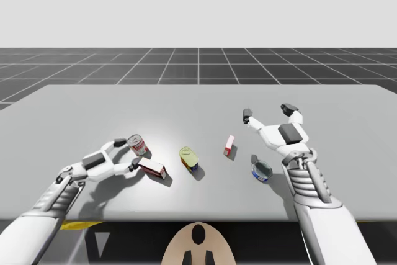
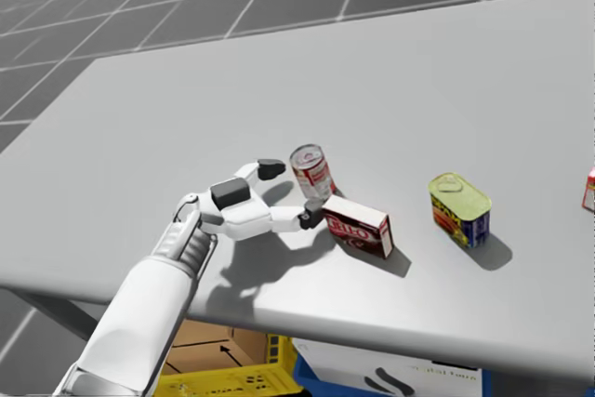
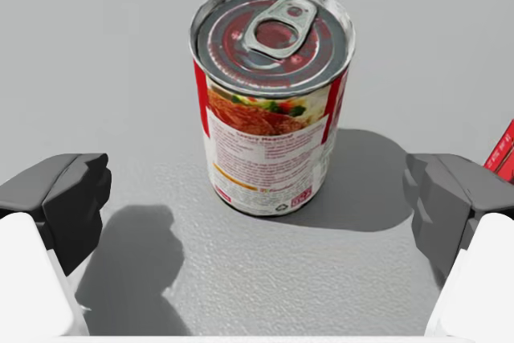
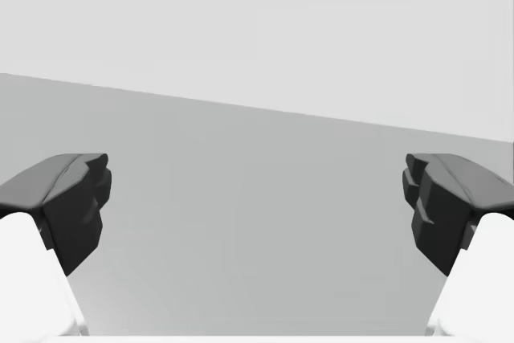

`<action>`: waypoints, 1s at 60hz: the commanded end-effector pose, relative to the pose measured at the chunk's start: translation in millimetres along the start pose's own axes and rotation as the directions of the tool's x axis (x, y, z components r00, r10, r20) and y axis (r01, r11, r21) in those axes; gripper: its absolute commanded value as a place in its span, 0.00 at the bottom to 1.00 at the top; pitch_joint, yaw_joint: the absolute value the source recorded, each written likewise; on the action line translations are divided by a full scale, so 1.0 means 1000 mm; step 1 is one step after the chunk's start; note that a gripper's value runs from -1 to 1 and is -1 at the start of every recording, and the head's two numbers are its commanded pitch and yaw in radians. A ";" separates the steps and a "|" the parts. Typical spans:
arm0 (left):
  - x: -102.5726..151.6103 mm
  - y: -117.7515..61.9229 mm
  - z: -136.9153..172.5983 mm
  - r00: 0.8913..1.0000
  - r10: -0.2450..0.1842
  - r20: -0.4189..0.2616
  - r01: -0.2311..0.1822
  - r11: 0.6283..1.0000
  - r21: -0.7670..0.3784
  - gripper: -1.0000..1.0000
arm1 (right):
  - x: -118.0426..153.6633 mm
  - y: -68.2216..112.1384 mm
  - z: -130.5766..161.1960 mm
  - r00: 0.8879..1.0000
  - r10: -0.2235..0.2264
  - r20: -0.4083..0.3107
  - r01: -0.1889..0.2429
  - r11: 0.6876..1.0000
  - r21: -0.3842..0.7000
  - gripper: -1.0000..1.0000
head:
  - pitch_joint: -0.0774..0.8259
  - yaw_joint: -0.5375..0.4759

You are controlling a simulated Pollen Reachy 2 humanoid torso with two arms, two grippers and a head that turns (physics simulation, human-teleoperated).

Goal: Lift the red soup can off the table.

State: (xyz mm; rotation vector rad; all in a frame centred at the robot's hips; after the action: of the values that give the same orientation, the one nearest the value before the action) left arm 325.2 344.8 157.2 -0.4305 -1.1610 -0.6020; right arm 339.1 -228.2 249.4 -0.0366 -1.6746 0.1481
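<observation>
Left wrist view puts the red soup can [image 3: 271, 94] straight ahead of my left pincer [image 3: 259, 202]. It stands upright on the table [image 3: 96, 54] with its ring-pull lid up, so its long axis runs vertical, square to the line between my fingers. The pincer is spread wider than the can, with a gap on each side and nothing in its hold. The can sits just ahead of the fingertips, not yet deep between them, so I judge a short push forward is needed before closing. A red box [image 2: 358, 227] lies just beside one fingertip; whether they touch I cannot tell. My right pincer [image 1: 267, 112], also spread and holding nothing, hovers well apart across the table, so my left arm is the nearer one.
</observation>
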 end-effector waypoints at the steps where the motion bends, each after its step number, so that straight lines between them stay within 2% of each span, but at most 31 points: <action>1: 0.006 0.001 -0.014 1.000 -0.002 -0.010 0.002 1.000 0.009 0.00 | 0.002 0.000 0.001 1.000 -0.001 0.007 0.001 1.000 -0.001 0.00 | 0.81 0.93; 14: 0.016 -0.002 -0.031 1.000 -0.005 -0.014 0.005 1.000 0.022 0.00 | 0.003 0.000 0.001 1.000 -0.004 0.010 0.004 1.000 0.000 0.00 | 0.81 0.93; 28: 0.014 -0.002 -0.039 1.000 -0.007 -0.006 0.007 0.999 0.035 0.00 | 0.005 -0.001 0.002 1.000 -0.008 0.016 0.008 1.000 0.000 0.00 | 0.81 0.92; 30: 0.014 -0.002 -0.039 1.000 -0.009 -0.003 0.009 0.999 0.037 0.09 | 0.005 -0.001 0.002 1.000 -0.008 0.016 0.008 1.000 0.000 0.00 | 0.81 0.92; 31: 0.013 -0.002 -0.039 1.000 -0.010 -0.002 0.010 0.999 0.039 0.24 | 0.005 -0.001 0.002 1.000 -0.008 0.016 0.008 1.000 0.000 0.00 | 0.81 0.92; 32: 0.013 -0.002 -0.038 1.000 -0.012 0.002 0.012 0.999 0.041 0.86 | 0.005 -0.001 0.002 1.000 -0.008 0.016 0.008 1.000 -0.001 0.00 | 0.81 0.92; 34: 0.013 -0.002 -0.038 1.000 -0.014 0.004 0.014 0.999 0.040 0.88 | 0.005 -0.001 0.002 1.000 -0.009 0.016 0.009 1.000 -0.001 0.00 | 0.81 0.92; 35: 0.012 -0.002 -0.037 1.000 -0.022 0.007 0.022 0.999 0.043 0.97 | 0.005 -0.001 0.002 1.000 -0.010 0.016 0.010 1.000 -0.001 0.00 | 0.81 0.92; 43: 0.010 -0.002 -0.035 1.000 -0.028 0.014 0.028 0.998 0.048 1.00 | 0.006 -0.001 0.003 1.000 -0.011 0.017 0.011 1.000 -0.003 0.00 | 0.78 0.92; 48: 0.010 -0.001 -0.034 0.999 -0.031 0.016 0.031 0.998 0.049 1.00 | 0.006 -0.001 0.003 1.000 -0.012 0.019 0.012 1.000 -0.005 0.00 | 0.72 0.92; 60: 0.008 -0.001 -0.033 0.999 -0.037 0.014 0.036 0.998 0.047 1.00 | 0.007 -0.002 0.004 1.000 -0.014 0.018 0.015 1.000 -0.009 0.00 | 0.51 0.92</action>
State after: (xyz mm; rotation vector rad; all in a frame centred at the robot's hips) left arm 352.2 318.4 156.3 -0.3912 -1.2048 -0.6053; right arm 335.4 -228.9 255.2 -0.0293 -1.6928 0.1337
